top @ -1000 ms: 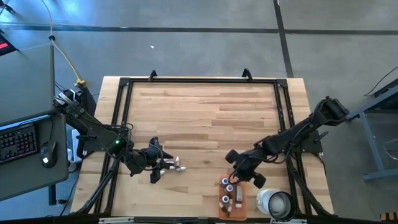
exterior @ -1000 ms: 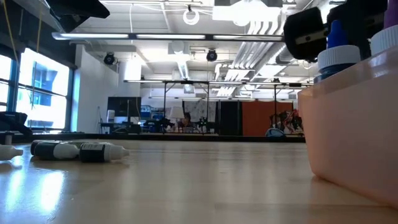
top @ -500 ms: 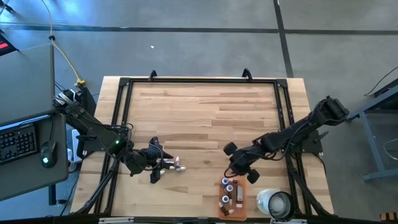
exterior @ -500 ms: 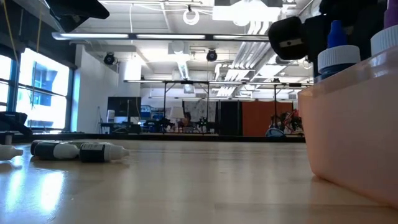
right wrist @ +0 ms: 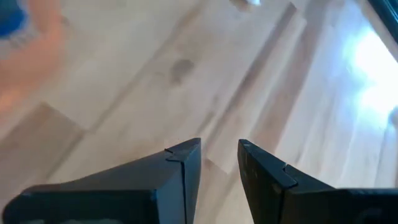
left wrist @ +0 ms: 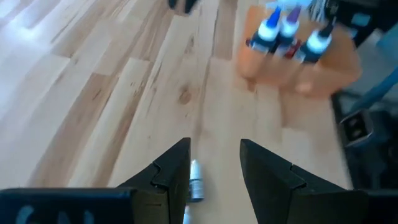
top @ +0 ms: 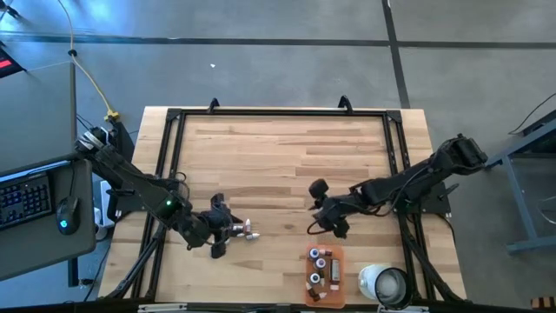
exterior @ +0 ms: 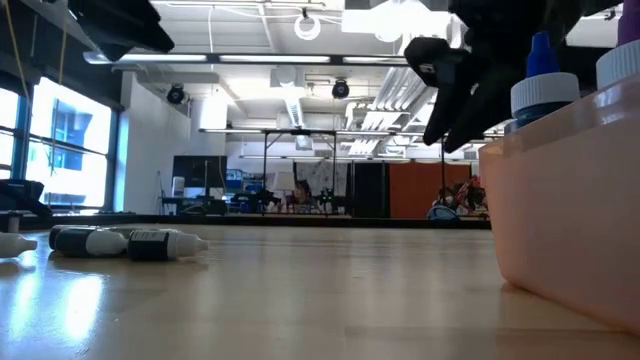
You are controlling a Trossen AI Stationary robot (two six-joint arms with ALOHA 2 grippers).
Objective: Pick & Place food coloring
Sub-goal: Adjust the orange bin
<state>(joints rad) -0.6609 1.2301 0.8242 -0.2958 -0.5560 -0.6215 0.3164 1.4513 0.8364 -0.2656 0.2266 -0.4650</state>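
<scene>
The wooden table (top: 287,156) fills the middle of the high view, with a black frame around its edge. The left arm reaches in from the left side of the frame, and its left gripper (top: 219,233) hangs well above the table in the lower left part of the picture. Its fingers (left wrist: 171,177) are spread apart, with nothing between them, and a small bottle (left wrist: 195,188) lies on the wood in the gap. The right arm comes in from the right side, and the right gripper (top: 318,209) is near the middle of the picture, up above the table. Its fingers (right wrist: 183,171) have a small gap between them and hold nothing. A white cup (top: 385,285) sits at the lower right corner of the table. Just left of it is the orange tray (top: 337,276), with some food coloring bottles (top: 321,261) standing in it. A few more bottles (exterior: 125,242) lie flat on the table, just beside the left gripper.
</scene>
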